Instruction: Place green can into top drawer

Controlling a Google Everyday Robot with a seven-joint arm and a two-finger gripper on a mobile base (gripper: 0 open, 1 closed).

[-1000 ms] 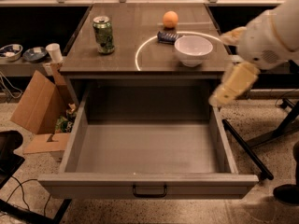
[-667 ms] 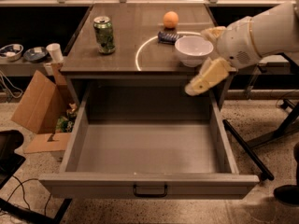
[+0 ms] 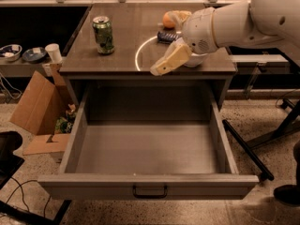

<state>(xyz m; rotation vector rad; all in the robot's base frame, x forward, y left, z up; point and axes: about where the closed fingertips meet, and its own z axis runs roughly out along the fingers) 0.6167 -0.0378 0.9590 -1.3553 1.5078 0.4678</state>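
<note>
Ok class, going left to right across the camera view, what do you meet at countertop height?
white cup → green can on the countertop → gripper over the countertop's front edge, above the open top drawer.

Countertop [image 3: 126,46]: green can [image 3: 103,34], orange [image 3: 168,19]; hand [image 3: 161,67] above.
</note>
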